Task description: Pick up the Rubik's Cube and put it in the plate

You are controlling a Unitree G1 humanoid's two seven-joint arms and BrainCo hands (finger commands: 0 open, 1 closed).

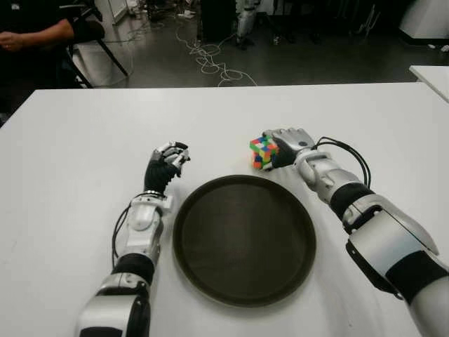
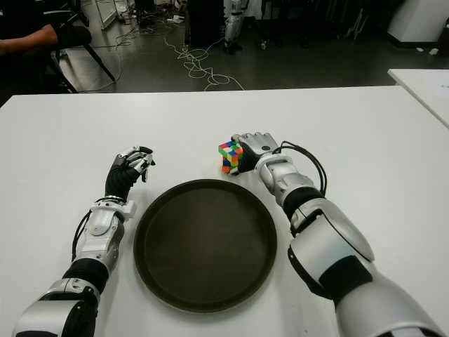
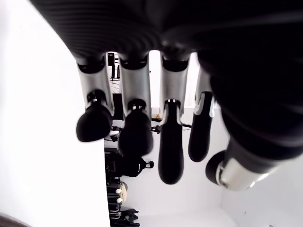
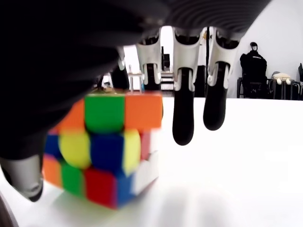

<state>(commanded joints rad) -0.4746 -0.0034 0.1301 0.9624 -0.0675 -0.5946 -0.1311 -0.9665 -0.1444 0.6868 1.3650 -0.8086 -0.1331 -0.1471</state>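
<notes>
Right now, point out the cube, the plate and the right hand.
cube [image 1: 263,152], left eye view, its multicoloured side face.
plate [image 1: 244,237], left eye view, bare dark centre.
right hand [image 1: 289,144], left eye view, back of the hand.

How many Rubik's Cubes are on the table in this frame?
1. The Rubik's Cube sits on the white table just beyond the far rim of the plate, at the fingers of the right hand. None shows elsewhere.

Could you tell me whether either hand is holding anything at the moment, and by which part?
Right hand is at the Rubik's Cube, but a closed grip cannot be confirmed. Left hand holds nothing.
</notes>
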